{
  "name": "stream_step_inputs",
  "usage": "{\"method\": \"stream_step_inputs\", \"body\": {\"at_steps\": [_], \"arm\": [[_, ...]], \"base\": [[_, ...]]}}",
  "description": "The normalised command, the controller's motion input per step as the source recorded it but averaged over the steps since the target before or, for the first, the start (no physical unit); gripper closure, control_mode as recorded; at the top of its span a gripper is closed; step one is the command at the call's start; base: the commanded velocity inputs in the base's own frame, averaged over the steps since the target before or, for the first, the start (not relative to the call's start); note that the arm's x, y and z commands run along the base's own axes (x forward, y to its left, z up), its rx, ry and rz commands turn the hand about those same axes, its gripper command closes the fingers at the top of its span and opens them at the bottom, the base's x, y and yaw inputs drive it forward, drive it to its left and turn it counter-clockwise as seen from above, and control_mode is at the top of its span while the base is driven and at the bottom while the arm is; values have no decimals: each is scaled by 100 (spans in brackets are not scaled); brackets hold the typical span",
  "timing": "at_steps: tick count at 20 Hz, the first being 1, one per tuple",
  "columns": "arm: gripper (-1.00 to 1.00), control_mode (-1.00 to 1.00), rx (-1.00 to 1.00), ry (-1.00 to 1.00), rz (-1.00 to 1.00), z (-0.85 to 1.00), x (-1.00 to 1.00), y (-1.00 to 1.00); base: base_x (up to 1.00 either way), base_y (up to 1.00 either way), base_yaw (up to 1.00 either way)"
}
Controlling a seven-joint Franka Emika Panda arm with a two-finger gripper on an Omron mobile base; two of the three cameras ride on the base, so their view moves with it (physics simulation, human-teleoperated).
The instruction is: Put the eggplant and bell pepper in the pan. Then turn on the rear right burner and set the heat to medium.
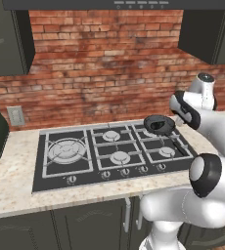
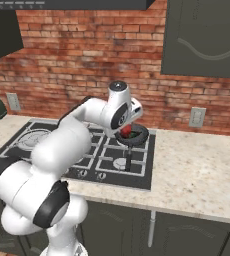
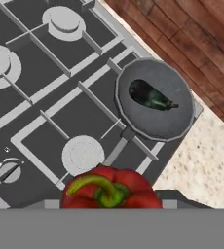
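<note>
Bell pepper held beside the pan, eggplant already inside

Nearest in the hand view, the red bell pepper (image 3: 111,188) with its green stem sits at the bottom edge between the jaws, which are clamped on it; the gripper (image 2: 127,131) hangs over the stove's right rear corner in the right base view, the pepper showing red beneath it. Just past the pepper lies the front right burner cap (image 3: 83,154), with a control knob (image 3: 8,170) off to one side. Beyond that, the round dark pan (image 3: 175,121) rests on the grate over the rear right burner, its handle (image 2: 128,161) pointing toward the stove's front. The dark glossy eggplant (image 3: 150,97) lies inside the pan. Farthest back, the brick wall (image 1: 109,63) rises behind the cooktop (image 1: 51,178).
</note>
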Motion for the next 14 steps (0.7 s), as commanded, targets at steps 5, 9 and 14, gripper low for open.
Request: {"method": "stream_step_inputs", "body": {"at_steps": [5, 9, 14], "arm": [[100, -100, 0, 7, 0, -3, 60, 5], [100, -100, 0, 12, 0, -18, 52, 0], [100, -100, 0, 15, 0, -28, 47, 0]], "base": [[0, 0, 0], [0, 0, 0], [0, 0, 0]]}}
